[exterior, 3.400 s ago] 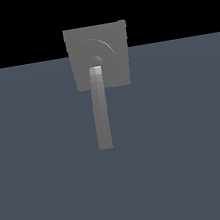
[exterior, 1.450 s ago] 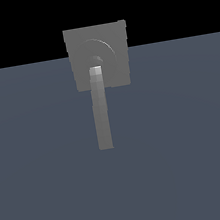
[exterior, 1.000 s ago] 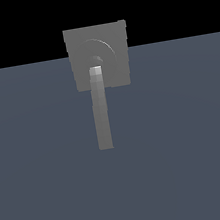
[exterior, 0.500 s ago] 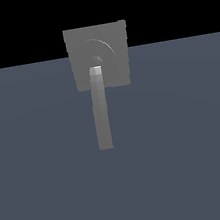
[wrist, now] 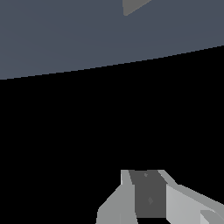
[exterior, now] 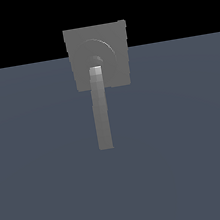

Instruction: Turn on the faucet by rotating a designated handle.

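Floor (exterior: pixel 41 169) of flat slate blue fills the exterior view's left, running up to a straight horizon with black above it. Near the middle stands the faucet (exterior: pixel 109 46), a grey squarish plate whose top edge rises into the black and whose lower part lies against the floor colour. Raised rings curve across its face around a small hub. From that hub the handle (exterior: pixel 100 108), a long, narrow, lighter bar, runs straight down the picture, leaning only a little toward the exterior view's left at its far end. It is brightest at the hub and dimmer toward its tip, and it reaches well past the plate's lower edge. To the exterior view's right there is only more floor and black. No part of the arm shows in this view.

In the wrist view the floor (wrist: pixel 65 39) shows as a slanted blue-grey band, with black beyond its edge. A small grey wedge (wrist: pixel 133 6) pokes in at the picture's border; which part of the faucet it belongs to I cannot tell. The gripper (wrist: pixel 151 197) appears only as pale grey blocks around a darker panel, well apart from that wedge. Its fingertips are in frame, but I cannot tell whether the jaws are parted or closed.
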Robot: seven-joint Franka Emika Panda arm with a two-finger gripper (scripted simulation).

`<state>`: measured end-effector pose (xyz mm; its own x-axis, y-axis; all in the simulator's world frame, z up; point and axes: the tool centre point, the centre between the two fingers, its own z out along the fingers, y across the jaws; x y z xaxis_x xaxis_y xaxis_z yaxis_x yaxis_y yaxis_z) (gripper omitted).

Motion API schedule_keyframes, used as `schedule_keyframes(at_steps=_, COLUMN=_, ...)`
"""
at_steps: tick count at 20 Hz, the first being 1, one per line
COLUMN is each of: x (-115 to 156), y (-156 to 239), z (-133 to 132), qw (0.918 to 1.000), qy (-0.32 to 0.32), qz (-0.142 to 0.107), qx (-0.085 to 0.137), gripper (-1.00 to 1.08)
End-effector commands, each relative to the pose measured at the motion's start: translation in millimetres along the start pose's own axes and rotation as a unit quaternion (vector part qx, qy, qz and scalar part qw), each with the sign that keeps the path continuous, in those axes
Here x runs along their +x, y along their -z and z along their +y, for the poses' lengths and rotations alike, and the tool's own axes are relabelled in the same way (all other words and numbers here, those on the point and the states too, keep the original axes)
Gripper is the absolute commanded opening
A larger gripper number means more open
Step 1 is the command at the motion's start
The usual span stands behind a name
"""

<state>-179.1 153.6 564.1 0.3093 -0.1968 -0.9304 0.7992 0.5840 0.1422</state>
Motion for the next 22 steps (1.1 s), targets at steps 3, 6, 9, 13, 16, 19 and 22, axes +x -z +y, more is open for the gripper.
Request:
schedule_keyframes(at_steps=3, x=21.3, y=23.6, z=25.1, qw=0.9882, qy=0.127, qz=-0.069, qx=-0.049, gripper=-1.00)
schedule_keyframes(at_steps=6, x=41.7, y=38.5, z=40.2, qw=0.9670, qy=0.215, qz=-0.114, qx=-0.076, gripper=-1.00)
schedule_keyframes(at_steps=9, x=66.6, y=52.6, z=53.2, qw=0.9349, qy=0.302, qz=-0.158, qx=-0.100, gripper=-1.00)
schedule_keyframes(at_steps=13, x=106.6, y=69.1, z=66.6, qw=0.8753, qy=0.416, qz=-0.212, qx=-0.126, gripper=-1.00)
schedule_keyframes(at_steps=16, x=141.1, y=79.4, z=72.8, qw=0.8182, qy=0.498, qz=-0.250, qx=-0.141, gripper=-1.00)
schedule_keyframes(at_steps=19, x=178.9, y=87.6, z=75.1, qw=0.7509, qy=0.576, qz=-0.284, qx=-0.154, gripper=-1.00)
schedule_keyframes(at_steps=22, x=219.2, y=93.4, z=72.9, qw=0.6741, qy=0.648, qz=-0.315, qx=-0.164, gripper=-1.00)
